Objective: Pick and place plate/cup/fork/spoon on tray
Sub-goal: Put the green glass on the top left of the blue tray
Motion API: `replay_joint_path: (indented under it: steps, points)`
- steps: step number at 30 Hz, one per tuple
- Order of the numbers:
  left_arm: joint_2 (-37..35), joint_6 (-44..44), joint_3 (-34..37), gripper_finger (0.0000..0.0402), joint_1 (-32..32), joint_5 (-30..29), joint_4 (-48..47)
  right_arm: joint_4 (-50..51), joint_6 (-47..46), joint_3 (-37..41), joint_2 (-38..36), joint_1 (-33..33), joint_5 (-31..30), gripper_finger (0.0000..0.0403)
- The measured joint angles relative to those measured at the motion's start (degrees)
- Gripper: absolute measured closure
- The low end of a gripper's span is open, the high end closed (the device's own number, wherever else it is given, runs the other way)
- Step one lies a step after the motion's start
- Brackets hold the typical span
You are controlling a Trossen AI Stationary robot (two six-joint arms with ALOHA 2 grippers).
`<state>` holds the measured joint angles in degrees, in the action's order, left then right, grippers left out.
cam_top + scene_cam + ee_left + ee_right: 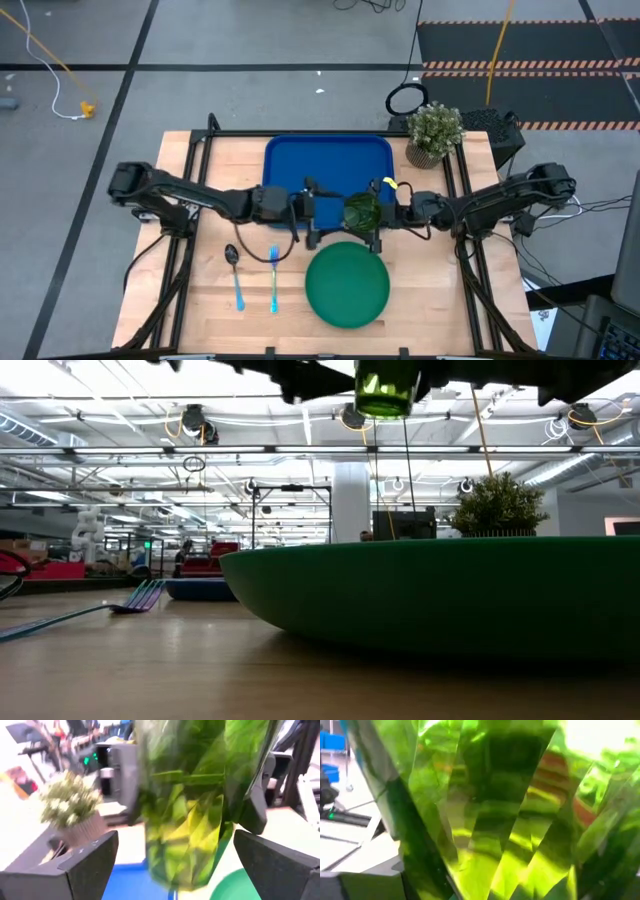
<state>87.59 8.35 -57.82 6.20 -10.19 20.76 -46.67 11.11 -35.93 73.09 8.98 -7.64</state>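
Cup (362, 211) | high: between both arms | low: above plate (440, 595)

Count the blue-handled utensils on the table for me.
2: the spoon and the fork lie side by side on the bare wood, left of the plate, spoon farther left. None appear hidden.

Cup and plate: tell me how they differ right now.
The cup is narrow, translucent and faceted; the plate is wide, flat and opaque. The cup hangs in the air between the left gripper and the right gripper; the plate lies on the table. Neither is set on the tray. Both are green.
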Motion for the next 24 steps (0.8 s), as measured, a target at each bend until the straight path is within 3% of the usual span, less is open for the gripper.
replay_joint_path:
  steps: [8,13,16,21,24]
  points:
    - [-8.9,-4.0,0.0,0.0005,3.8,-9.0,-15.3,11.0,-6.8,0.0,-2.5,-2.3,0.2,0.0067]
    - [-12.3,-1.6,0.0,0.0005,8.0,-16.7,-15.4,18.1,-13.1,0.0,-2.6,-4.6,0.7,0.0067]
    - [-12.9,1.2,-1.0,0.0005,9.2,-20.0,-16.3,21.4,-16.4,0.0,-2.6,-6.0,4.7,0.0067]
    - [-10.8,1.8,-8.5,0.0005,8.2,-19.8,-25.7,23.7,-22.4,0.0,-2.6,-8.5,13.4,0.0067]
    - [-7.4,2.8,-13.5,0.0005,6.9,-16.2,-32.9,23.8,-23.9,0.0,-2.6,-9.4,18.7,0.0067]
